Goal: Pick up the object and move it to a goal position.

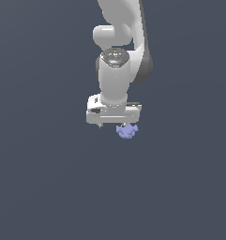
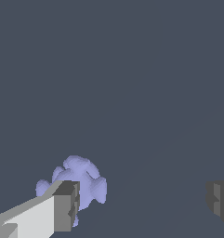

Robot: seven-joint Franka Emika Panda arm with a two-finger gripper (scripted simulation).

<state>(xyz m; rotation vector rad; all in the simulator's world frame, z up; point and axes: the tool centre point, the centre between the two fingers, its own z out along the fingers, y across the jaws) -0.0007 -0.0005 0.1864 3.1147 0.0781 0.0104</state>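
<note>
The object (image 1: 127,131) is a small periwinkle-blue knobbly blob on the dark grey floor, just below the white hand on the exterior view's right side. My gripper (image 1: 114,124) hangs low over the floor, pointing down. In the wrist view the gripper (image 2: 142,202) is open wide, with bare floor across most of the gap. The object (image 2: 81,176) sits at one finger (image 2: 62,207), which covers part of it; a small lump pokes into the gap on that finger's inner side. The other finger (image 2: 219,200) stands far from the object. Nothing is held.
Only the uniform dark grey floor (image 1: 48,187) surrounds the arm in both views. No goal marker, container or obstacle shows.
</note>
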